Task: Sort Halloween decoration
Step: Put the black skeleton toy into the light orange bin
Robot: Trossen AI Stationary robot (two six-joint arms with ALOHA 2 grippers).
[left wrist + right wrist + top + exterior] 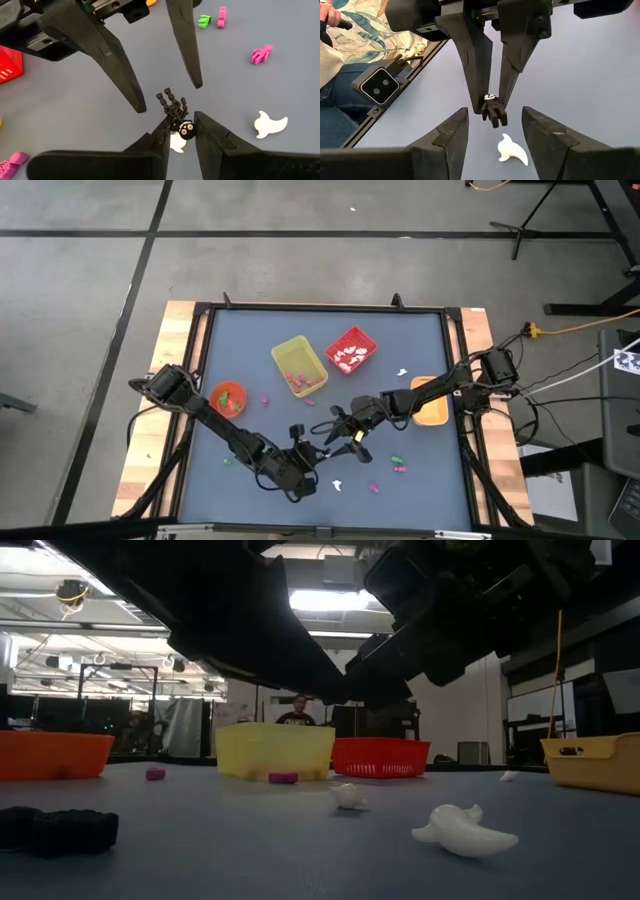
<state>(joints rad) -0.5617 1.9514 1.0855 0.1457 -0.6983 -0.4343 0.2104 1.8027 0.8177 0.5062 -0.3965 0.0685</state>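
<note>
My left gripper (181,120) is shut on a tiny black skeleton trinket (174,107) near the table's front middle, above a white ghost trinket (512,150) lying on the mat. My right gripper (495,112) is open. Its two fingers (125,75) stand on either side of the skeleton's free end and touch nothing. Both grippers meet in the high view, the left (315,448) and the right (332,435). Other white, pink and green trinkets lie loose on the blue mat (420,480). My left gripper pinches the black skeleton between its two fingertips at the head end (186,129), where white eyes show. The fingers slant down from above. The rest of the skeleton (494,116) sticks out beyond the fingertips, lifted clear of the mat.
A yellow bin (298,365) and a red bin (351,350) stand at the far middle. An orange bowl (228,398) is at the left and an orange tray (430,408) at the right. Loose trinkets lie near the front right (398,468). A person (340,75) sits beyond the table's edge.
</note>
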